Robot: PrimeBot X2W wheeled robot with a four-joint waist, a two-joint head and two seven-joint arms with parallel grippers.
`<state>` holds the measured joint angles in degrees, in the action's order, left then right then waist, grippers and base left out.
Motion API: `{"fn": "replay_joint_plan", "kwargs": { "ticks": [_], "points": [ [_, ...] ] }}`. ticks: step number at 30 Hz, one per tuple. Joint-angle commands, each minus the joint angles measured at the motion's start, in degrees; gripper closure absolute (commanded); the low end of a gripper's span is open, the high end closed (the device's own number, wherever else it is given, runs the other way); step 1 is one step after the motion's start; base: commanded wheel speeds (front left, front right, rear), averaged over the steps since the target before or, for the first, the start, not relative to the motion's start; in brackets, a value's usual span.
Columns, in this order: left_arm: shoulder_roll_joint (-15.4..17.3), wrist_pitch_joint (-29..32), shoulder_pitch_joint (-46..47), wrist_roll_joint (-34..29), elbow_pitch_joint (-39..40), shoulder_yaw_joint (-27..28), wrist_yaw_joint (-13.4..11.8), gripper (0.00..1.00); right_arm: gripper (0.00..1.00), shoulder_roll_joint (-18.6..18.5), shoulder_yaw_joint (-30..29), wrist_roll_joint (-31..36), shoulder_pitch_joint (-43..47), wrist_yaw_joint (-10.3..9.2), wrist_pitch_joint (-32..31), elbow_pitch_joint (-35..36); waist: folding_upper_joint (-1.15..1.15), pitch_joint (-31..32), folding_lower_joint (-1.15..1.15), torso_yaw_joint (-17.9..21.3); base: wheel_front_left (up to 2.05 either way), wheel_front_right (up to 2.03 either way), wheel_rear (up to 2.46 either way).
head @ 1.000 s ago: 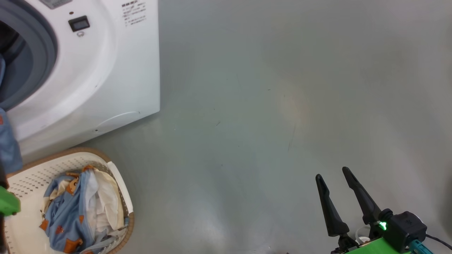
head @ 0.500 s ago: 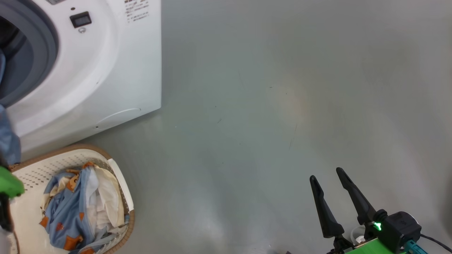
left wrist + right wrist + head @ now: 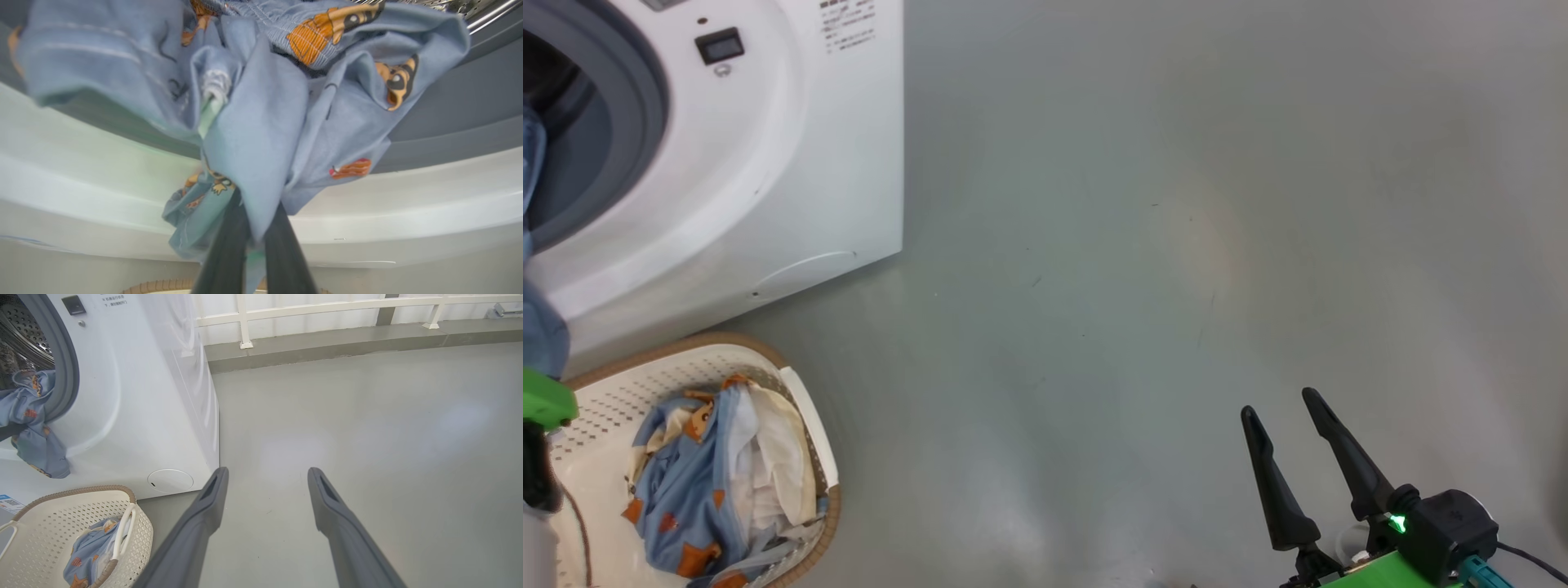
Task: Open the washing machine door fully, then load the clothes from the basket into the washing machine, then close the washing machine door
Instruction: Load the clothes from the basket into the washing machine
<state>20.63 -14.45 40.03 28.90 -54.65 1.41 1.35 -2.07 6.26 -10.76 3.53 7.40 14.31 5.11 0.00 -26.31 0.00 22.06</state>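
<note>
LOADING UNDER WAY: The left fingers (image 3: 282, 253) pinch together on a fold of a blue garment (image 3: 261, 134) draped over the white front lip of the washer (image 3: 792, 163). Its upper part lies on the grey gasket (image 3: 449, 102) at the mouth of the drum (image 3: 24, 322), and its lower end hangs outside, near the basket (image 3: 670, 347). The right fingers (image 3: 1276, 482) stand wide apart and hold nothing, low over the bare floor (image 3: 1135, 245), well apart from the machine. More clothes (image 3: 686, 482), blue with orange patches alongside cream cloth, lie heaped in the basket, which sits on the floor just beside the washer's front. The mouth of the drum is open, so the work appears to be in the loading step, with one piece half in. The next move likely calls for carrying the pinched fold up over the lip and deep past the gasket before letting go, so no tail hangs where the door must seal. A trip to the basket for the rest would follow.
</note>
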Motion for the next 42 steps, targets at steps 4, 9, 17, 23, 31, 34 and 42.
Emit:
{"fn": "replay_joint_plan", "kwargs": {
  "ticks": [4,9,17,23,31,34,42],
  "points": [
    [1.8,-0.5,-2.5,2.2,3.5,3.5,1.6,1.0,0.0,-0.8,0.4,-1.0,0.5,0.09,0.7,0.8,0.0,0.3,0.0,-0.6,0.0,0.0,0.0],
    [1.8,0.3,-2.5,3.2,8.9,3.4,2.4,1.0,0.0,-0.8,0.2,-1.4,0.6,0.09,0.7,0.4,0.0,0.9,0.0,-1.4,0.0,0.0,0.0],
    [2.2,8.3,-0.7,2.7,23.2,1.4,-0.4,1.0,0.0,-0.8,1.1,-1.8,1.0,0.09,0.7,-0.6,0.0,2.7,0.0,-0.6,0.0,0.0,0.0],
    [4.5,11.8,2.8,0.2,22.8,0.6,-4.6,1.0,0.0,-0.8,2.6,-2.1,2.2,0.09,0.7,-0.8,0.0,3.3,0.0,1.6,0.0,0.0,0.0],
    [8.9,12.0,9.4,-3.8,13.8,-1.8,-5.2,1.0,0.0,-0.8,5.4,-2.3,4.3,0.09,0.7,-0.8,0.0,2.5,0.0,5.6,0.0,0.0,0.0],
    [10.4,12.4,12.1,-3.8,11.3,-1.7,-4.9,1.0,0.0,-0.8,6.4,-2.5,5.2,0.09,0.7,-0.6,0.0,1.3,0.0,6.7,0.0,0.0,0.0],
    [15.4,11.9,18.5,-4.0,7.6,-1.3,-3.0,1.0,0.0,-0.8,9.3,-3.1,6.7,0.09,0.7,0.2,0.0,-1.9,0.0,9.0,0.0,0.0,0.0]
  ]
}}
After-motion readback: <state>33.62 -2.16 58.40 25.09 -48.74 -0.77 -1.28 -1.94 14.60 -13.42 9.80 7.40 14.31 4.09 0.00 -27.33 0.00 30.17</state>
